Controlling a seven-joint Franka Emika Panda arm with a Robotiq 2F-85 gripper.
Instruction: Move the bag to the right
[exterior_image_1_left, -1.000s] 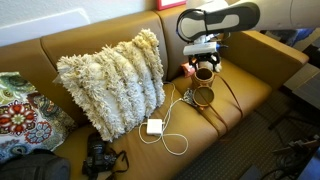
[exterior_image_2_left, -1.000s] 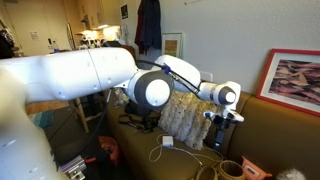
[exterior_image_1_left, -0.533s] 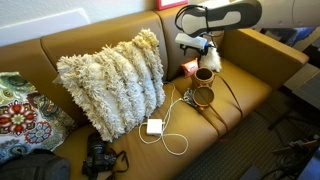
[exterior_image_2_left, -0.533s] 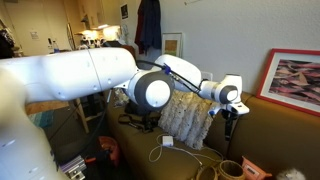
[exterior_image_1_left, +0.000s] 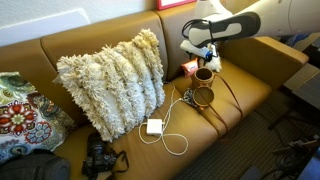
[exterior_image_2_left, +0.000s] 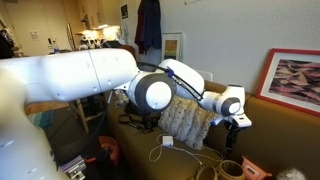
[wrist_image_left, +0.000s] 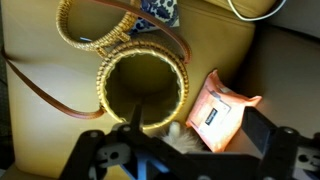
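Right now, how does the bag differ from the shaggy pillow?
The bag is far smaller than the shaggy pillow. The bag is brown and woven, with round, cup-like openings; the shaggy pillow is cream and covered in long tufts. The bag lies low on the seat, while the shaggy pillow stands propped against the backrest. Both rest on the same tan couch.

The white arm (exterior_image_2_left: 90, 80) reaches from the left across the brown sofa (exterior_image_2_left: 290, 140), wrist above the bag (exterior_image_2_left: 232, 168) (partly cut off at the bottom edge). The shaggy pillow (exterior_image_2_left: 185, 122) stands just left; a framed picture (exterior_image_2_left: 295, 80) hangs far right.
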